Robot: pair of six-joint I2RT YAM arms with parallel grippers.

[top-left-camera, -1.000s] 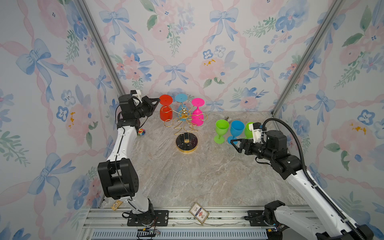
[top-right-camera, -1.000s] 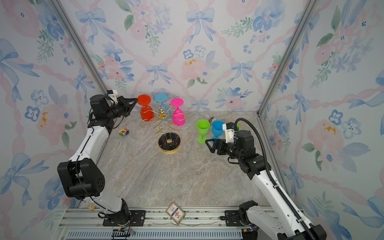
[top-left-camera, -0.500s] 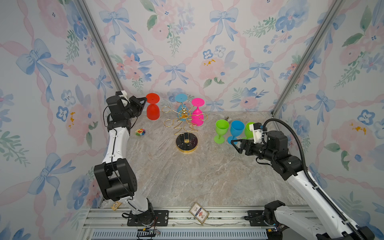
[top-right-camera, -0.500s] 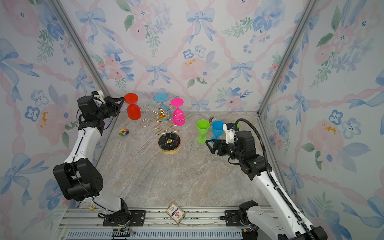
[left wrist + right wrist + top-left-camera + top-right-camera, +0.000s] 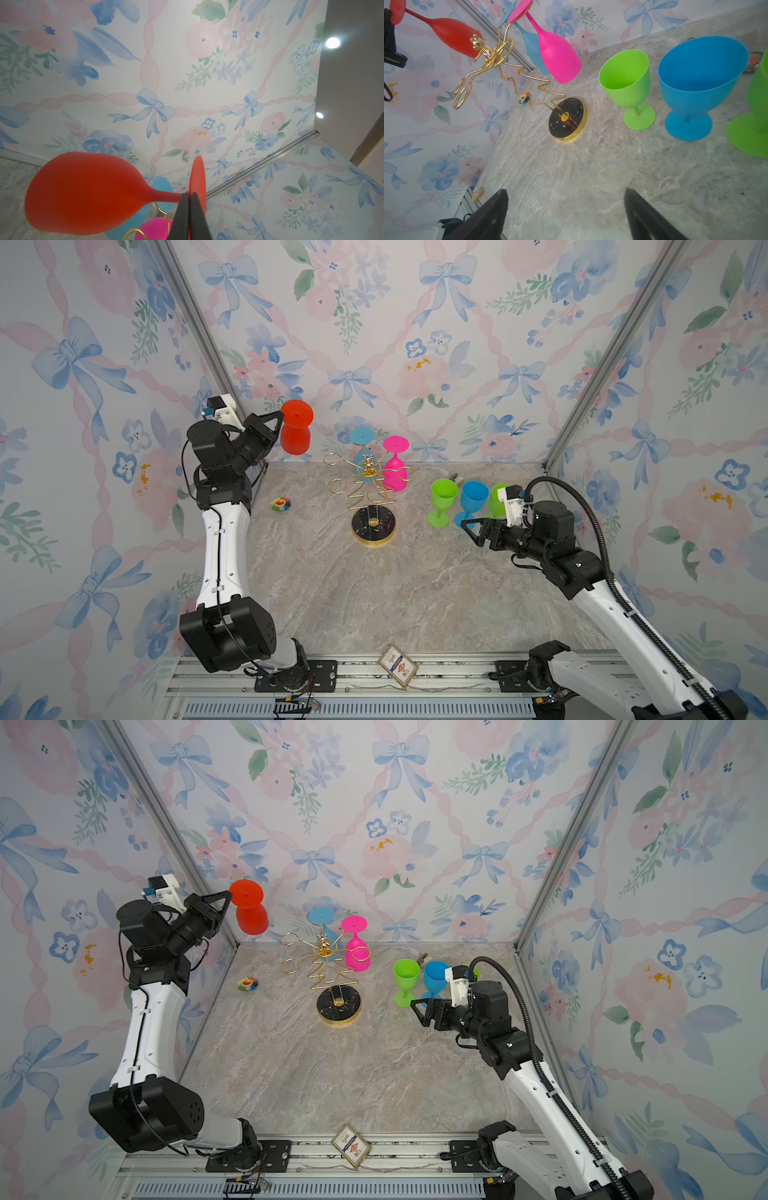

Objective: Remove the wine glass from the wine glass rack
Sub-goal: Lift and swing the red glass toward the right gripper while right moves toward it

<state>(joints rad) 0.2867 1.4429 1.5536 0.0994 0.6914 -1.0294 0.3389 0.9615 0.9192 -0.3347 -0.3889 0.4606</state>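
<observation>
Left gripper (image 5: 281, 418) is clamped on the stem of the red wine glass (image 5: 296, 439), right under its foot; in the left wrist view the fingers (image 5: 182, 209) are pressed together on the stem of the glass (image 5: 83, 193). The glass hangs foot up, bowl down, in the air by the back-left corner post (image 5: 199, 335), clear of the wine glass rack (image 5: 365, 485) and off to its left.

The rack stands at mid-back of the marble tabletop (image 5: 374, 605). A pink wine glass (image 5: 395, 472) and a light blue wine glass (image 5: 360, 448) hang on its rear loops; the front and left loops are bare wire.

Right gripper (image 5: 467, 526) has its jaws spread wide, gripping nothing, well above the table just in front of a row of a green goblet (image 5: 442, 502), a blue goblet (image 5: 473, 497) and a second green goblet (image 5: 496, 499) near the right wall.

Open room: a broad bare stretch of marble runs from the rack base to the front rail (image 5: 457, 672). A small flower trinket (image 5: 280, 504) lies near the left edge.

Writing: the printed card (image 5: 397, 666) on the front rail is too small to read.
</observation>
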